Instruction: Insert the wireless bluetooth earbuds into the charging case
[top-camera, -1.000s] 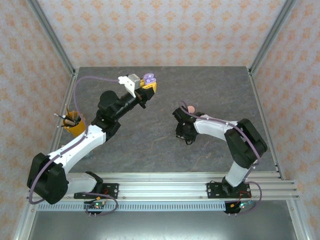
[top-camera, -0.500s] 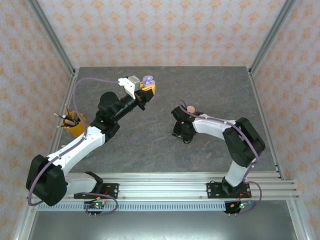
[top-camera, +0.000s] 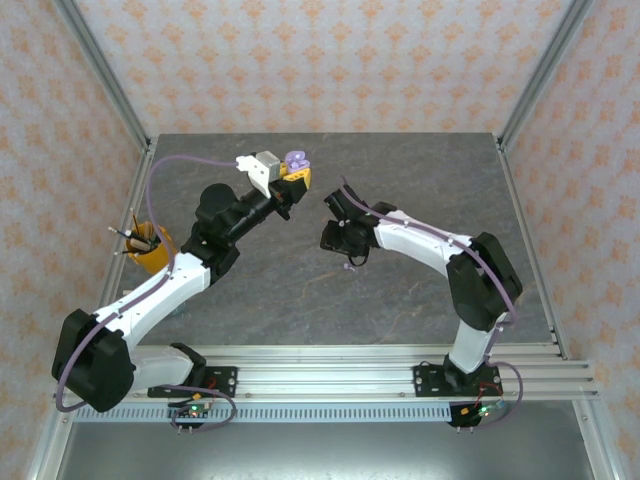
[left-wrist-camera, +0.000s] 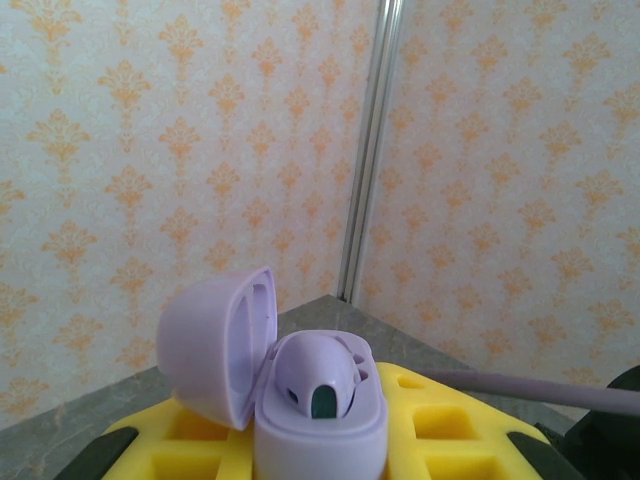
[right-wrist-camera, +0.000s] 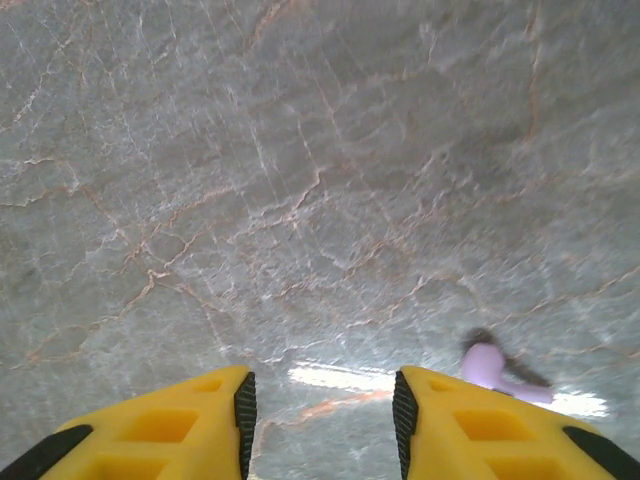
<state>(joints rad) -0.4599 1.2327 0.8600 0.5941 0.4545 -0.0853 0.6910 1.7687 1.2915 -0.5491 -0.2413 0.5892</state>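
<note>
My left gripper (top-camera: 293, 180) is raised over the table's back middle, shut on the pale purple charging case (top-camera: 297, 160). In the left wrist view the case (left-wrist-camera: 320, 430) sits between my yellow fingers (left-wrist-camera: 470, 430) with its lid (left-wrist-camera: 215, 350) hinged up at the left. One pale purple earbud (left-wrist-camera: 320, 375) is seated in it. My right gripper (top-camera: 336, 226) hangs just right of the case, low over the table. Its jaws (right-wrist-camera: 325, 400) stand open with only bare stone between them. A loose pale purple earbud (right-wrist-camera: 488, 366) lies on the table just outside the right finger (right-wrist-camera: 470, 420).
A yellow cup of pens (top-camera: 146, 247) stands at the table's left edge. Metal frame posts (top-camera: 105, 75) and patterned walls close in the sides and back. The arms' mounting rail (top-camera: 330, 380) runs along the near edge.
My right arm has swung left toward the held case and its jaws have opened wider. A pink round thing seen beside it earlier is now covered. The left arm has hardly moved.
</note>
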